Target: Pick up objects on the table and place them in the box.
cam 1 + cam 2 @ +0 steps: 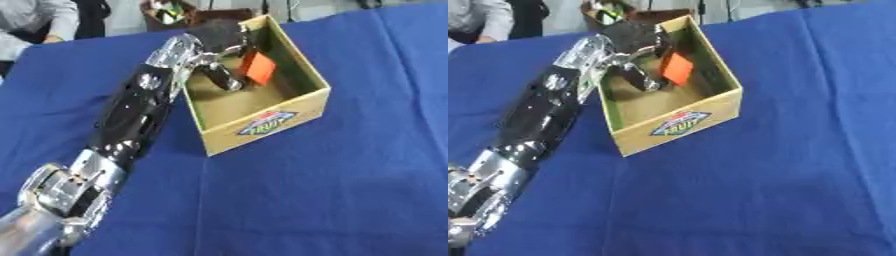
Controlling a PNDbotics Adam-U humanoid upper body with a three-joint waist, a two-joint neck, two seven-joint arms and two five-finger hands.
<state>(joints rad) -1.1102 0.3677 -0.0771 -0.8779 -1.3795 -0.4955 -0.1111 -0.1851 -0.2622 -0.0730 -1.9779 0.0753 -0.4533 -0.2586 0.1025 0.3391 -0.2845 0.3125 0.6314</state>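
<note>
In the left eye view, the robot's left arm [131,120] reaches from the lower left across a blue cloth [350,175] into an open cardboard box [262,127] with a fruit label on its front wall. The left hand [223,60] is inside the box, its fingers curled and pinching a small orange-red cube [259,68], which hangs tilted above the box floor and near the right wall. The cube looks solid and boxy; it seems held by its upper left edge, though a glossy surface could slip. In the right eye view, the same cube [677,69] shows as a boxy shape beside the dark fingers [642,77], clear of the box rim [677,125]; whether it touches the floor cannot be told. The box floor looks otherwise bare. The right hand appears in neither view.
</note>
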